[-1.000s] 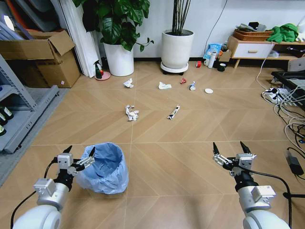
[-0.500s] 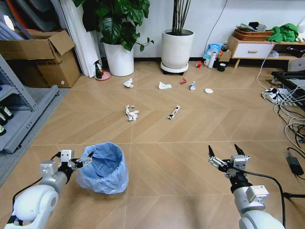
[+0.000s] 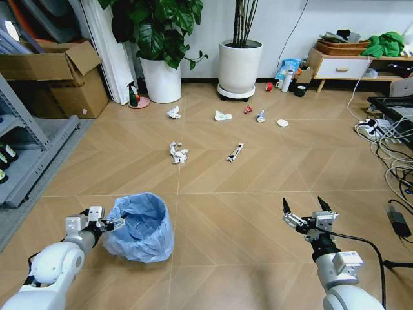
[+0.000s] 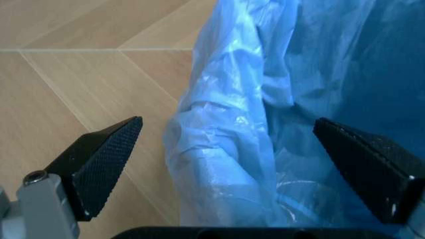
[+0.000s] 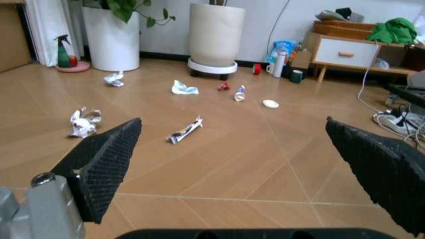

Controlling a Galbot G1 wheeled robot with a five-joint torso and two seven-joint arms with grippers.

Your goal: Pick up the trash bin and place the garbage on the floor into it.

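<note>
Progress over the last second is all on the left side: the left gripper (image 3: 111, 224) has dropped lower and swung inward until its fingertips sit right at the rim of the small round trash bin lined with crinkled light-blue plastic bag (image 3: 143, 227), where a second ago it was raised above the rim. The bin itself has not shifted on the light brown chevron-board floor (image 3: 232, 226), so this reads as the approach to a grasp on the bin's edge, not yet a lift. The right gripper (image 3: 307, 218) has eased down a little and now hovers over bare boards, released, well apart from everything.

From the head camera the left fingers look nearly closed against the bag. The left wrist camera corrects that: its two dark jaws stand wide apart, with the folded blue liner (image 4: 265, 124) between them (one jaw outside over the floor, the other toward the bin's inside), gripping nothing.

The right wrist camera looks past its spread jaws to the litter: a crumpled white paper wad (image 5: 83, 121), a twisted white wrapper (image 5: 185, 130), a small blue-white bottle (image 5: 239, 93) and a white round lid (image 5: 270, 103), all lying untouched.
</note>
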